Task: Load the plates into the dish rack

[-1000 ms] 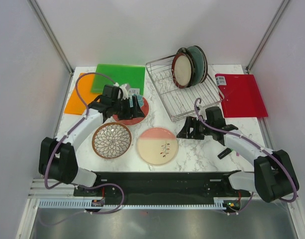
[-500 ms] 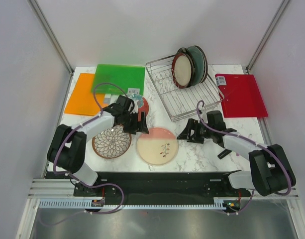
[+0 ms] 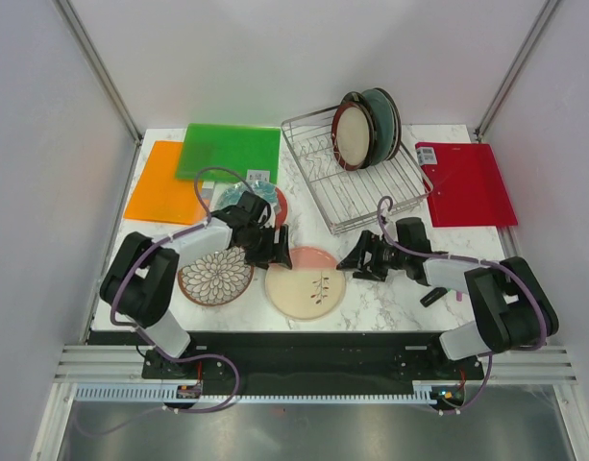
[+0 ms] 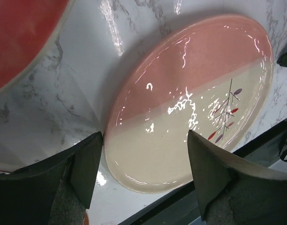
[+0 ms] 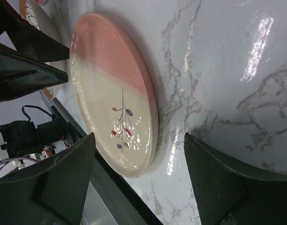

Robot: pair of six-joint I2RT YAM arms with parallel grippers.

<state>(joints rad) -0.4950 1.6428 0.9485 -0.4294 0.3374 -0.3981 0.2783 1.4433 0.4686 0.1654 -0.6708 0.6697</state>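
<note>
The round pink-and-cream glazed plate with a sprig motif [image 3: 305,281] lies flat on the white marble tabletop [image 3: 390,300], near centre and well apart from the silver wire dish rack [image 3: 356,187] at the back, just right of centre. The left gripper [image 4: 145,136] is at the plate's left edge. Its jaws are spread wide and hold nothing, with one finger beside the rim and the other above the plate's face. The right gripper [image 5: 139,138] faces the plate's right edge, its jaws equally wide and empty, with the rim between them. Whether either one touches the plate cannot be told.

The plate looks like stiff, moderately heavy ceramic. Its glaze throws sharp highlights, so it is probably slippery and would chip if dropped or knocked on the wires. Because it sits flush on the tabletop, the rim seems the only place to take hold, one finger under the lip and one on top. Pinching near the edge would let it swing, so a deep bite is safer.
</note>
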